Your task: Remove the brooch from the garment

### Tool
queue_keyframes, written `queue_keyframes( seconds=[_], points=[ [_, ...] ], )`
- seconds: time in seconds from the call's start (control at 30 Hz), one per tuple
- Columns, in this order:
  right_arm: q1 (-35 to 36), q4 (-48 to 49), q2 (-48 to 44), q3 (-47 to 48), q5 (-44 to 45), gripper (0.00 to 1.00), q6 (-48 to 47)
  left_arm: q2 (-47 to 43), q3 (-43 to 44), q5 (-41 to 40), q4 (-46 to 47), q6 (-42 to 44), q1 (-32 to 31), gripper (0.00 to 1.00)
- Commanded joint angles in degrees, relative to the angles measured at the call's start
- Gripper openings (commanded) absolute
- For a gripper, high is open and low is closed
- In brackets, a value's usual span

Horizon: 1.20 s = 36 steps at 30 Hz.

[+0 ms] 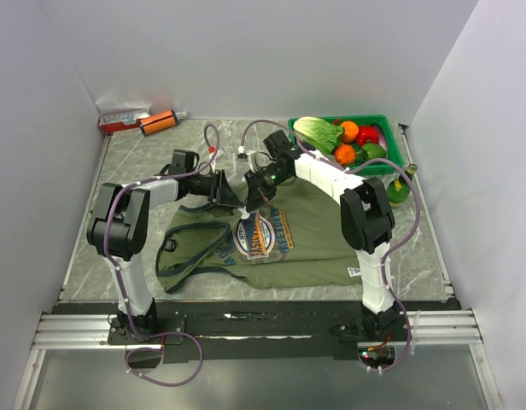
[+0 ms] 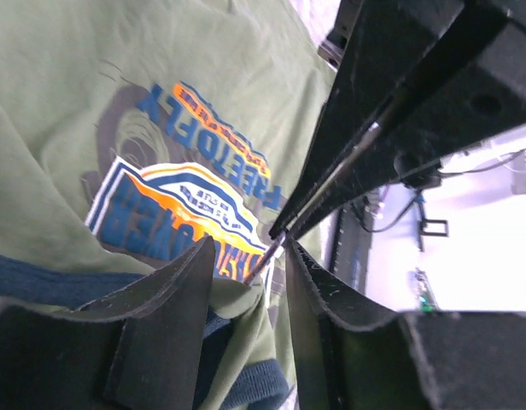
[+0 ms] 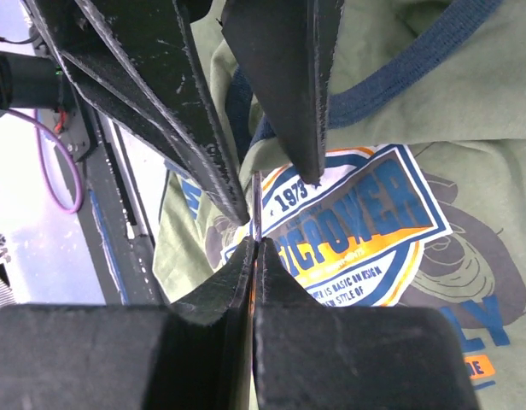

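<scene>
Garment [image 1: 310,248] lies spread on bench [image 1: 131,166], chest print [image 1: 261,235] facing up. Both arms meet just above print, collar side. R gripper [image 3: 253,243]: fingers clenched on a thin sliver seen edge-on, which we take for brooch [image 3: 254,205]; it sits right over print's top edge. We can't tell whether it's free of the cloth. L gripper [image 2: 250,245]: fingers apart w/ a fold of green cloth btwn them, navy collar [image 2: 246,389] just below; can't tell if they pinch it. Green crate [image 1: 391,128] w/ veg well beyond print, far right.
</scene>
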Motion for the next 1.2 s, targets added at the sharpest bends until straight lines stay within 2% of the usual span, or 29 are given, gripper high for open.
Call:
queue_keyframes(
  seconds=[0.0,0.13,0.33,0.37,0.5,0.53,0.63,0.67,0.7,0.77,1.03,1.17],
  points=[
    [-0.2,-0.5,-0.3,1.1,-2.1,0.0,-0.5,0.1,-0.4,6.0,-1.7,0.8,0.5,0.47],
    [-0.4,-0.1,0.9,1.8,-2.0,0.0,0.3,1.1,1.7,8.1,-11.4,7.8,0.5,0.48],
    [-0.5,1.4,1.9,1.9,-2.2,0.0,2.9,6.0,8.4,10.4,-32.6,26.4,0.4,0.44],
    [-0.5,1.8,2.0,1.9,-2.1,0.0,3.3,7.3,9.2,10.8,-35.3,32.0,0.3,0.43],
    [-0.4,2.2,2.3,2.1,-2.4,0.0,4.3,9.2,11.5,11.3,-43.2,39.7,0.3,0.41],
    [-0.5,2.1,2.5,2.2,-2.5,0.0,4.5,9.0,11.2,11.1,-42.1,40.0,0.3,0.41],
    [-0.4,2.2,2.8,2.3,-2.6,0.0,5.0,6.4,6.8,7.8,-32.9,31.6,0.3,0.4],
    [-0.4,2.3,2.8,2.4,-2.6,0.0,5.1,3.9,5.0,6.1,-22.5,23.7,0.3,0.39],
    [-0.4,2.3,2.9,2.4,-2.6,0.0,5.2,2.5,0.9,3.7,-17.7,19.8,0.3,0.39],
    [-0.3,2.3,2.8,2.4,-2.6,0.0,5.3,0.3,-1.8,2.3,-8.6,12.0,0.5,0.39],
    [-0.3,1.8,3.5,2.5,-2.4,0.0,5.5,1.9,0.1,5.1,-8.1,9.5,0.5,0.41],
    [-0.5,2.1,3.8,3.0,-2.1,0.0,5.9,2.4,0.6,5.1,-7.9,8.8,0.5,0.39]
  ],
)
